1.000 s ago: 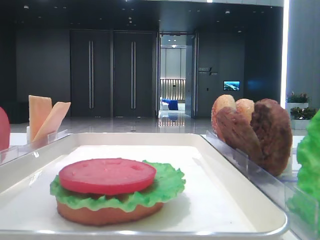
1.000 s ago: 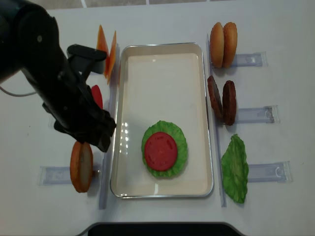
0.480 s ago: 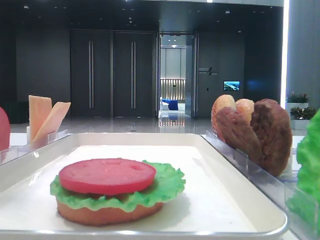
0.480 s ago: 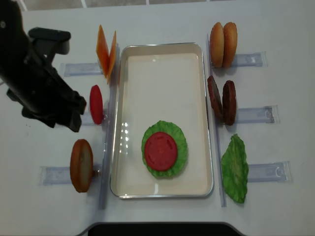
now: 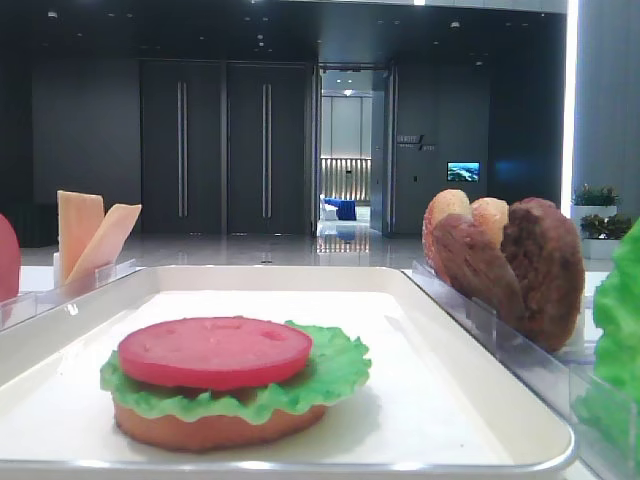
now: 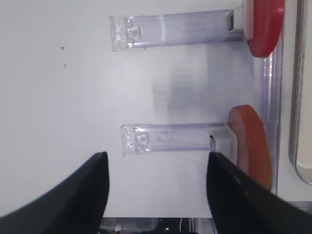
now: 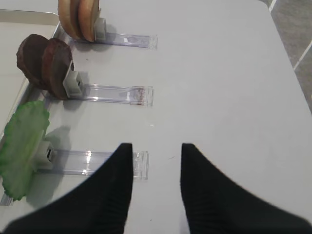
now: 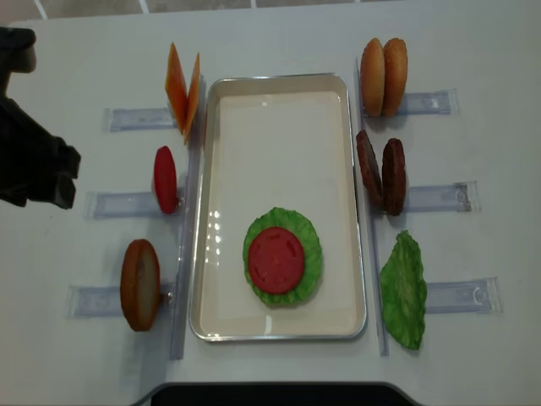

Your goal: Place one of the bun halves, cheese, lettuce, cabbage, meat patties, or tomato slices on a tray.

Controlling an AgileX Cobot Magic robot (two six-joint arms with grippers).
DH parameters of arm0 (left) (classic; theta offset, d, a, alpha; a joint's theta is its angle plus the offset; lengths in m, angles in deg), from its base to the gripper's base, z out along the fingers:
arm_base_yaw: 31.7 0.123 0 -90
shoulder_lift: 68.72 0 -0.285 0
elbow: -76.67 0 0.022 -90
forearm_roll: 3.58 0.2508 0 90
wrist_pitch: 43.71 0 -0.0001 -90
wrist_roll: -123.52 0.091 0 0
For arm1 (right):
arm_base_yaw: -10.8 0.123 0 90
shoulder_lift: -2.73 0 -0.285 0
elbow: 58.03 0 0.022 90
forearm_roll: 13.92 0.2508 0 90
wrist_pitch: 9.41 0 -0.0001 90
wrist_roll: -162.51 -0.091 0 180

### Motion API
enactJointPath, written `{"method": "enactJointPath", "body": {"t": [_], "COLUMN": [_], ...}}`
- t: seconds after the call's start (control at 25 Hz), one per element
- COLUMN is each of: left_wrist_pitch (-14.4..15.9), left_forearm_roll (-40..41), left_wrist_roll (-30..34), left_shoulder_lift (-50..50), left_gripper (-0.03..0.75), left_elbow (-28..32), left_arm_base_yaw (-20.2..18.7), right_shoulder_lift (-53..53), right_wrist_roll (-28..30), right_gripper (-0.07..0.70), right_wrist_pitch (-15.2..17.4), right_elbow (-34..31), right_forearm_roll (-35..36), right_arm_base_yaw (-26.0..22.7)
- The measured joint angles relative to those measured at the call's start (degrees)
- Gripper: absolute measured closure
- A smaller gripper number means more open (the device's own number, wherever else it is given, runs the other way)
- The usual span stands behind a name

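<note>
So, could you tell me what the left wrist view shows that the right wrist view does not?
Only the left wrist view shows the tomato slice standing in its clear holder, a bun half in the next holder, and the open left gripper. Only the right wrist view shows the meat patties, the lettuce, two bun halves and the open right gripper. Both share the white table and an edge of the tray.

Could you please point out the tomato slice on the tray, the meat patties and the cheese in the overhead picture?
tomato slice (image 8: 275, 260): overhead view, centre of its red top face.
meat patties (image 8: 393, 176): overhead view, edge of the right-hand patty.
cheese (image 8: 176, 87): overhead view, left slice's face.
</note>
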Motion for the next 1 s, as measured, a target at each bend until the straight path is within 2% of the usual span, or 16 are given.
{"method": "enactJointPath", "body": {"t": [0.28,0.6,0.88,1.0], "left_wrist_pitch": [0.06,0.67,-3.03,-3.48], "left_forearm_roll": [-0.67,-0.67,-0.69,-0.69], "left_wrist_roll": [0.16,0.16,0.16,0.16], "left_shoulder_lift": [-7.18,-27.24,-45.99,-51.93], "left_gripper": [0.234,0.238,0.274,0.296], "left_elbow": [4.72,12.24,19.59,22.67], "left_arm_base_yaw": [0.0,0.0,0.0,0.0], "right_shoulder_lift": [0.0,0.0,0.0,0.0], "right_wrist_roll": [0.0,0.0,-0.02,-0.02], "right_gripper": [0.397,0.397,0.397,0.397], "right_wrist_pitch": [0.0,0.0,0.0,0.0], "right_elbow": [0.0,0.0,0.0,0.0], "right_forearm_roll": [0.0,0.0,0.0,0.0], "right_arm_base_yaw": [0.0,0.0,0.0,0.0]}}
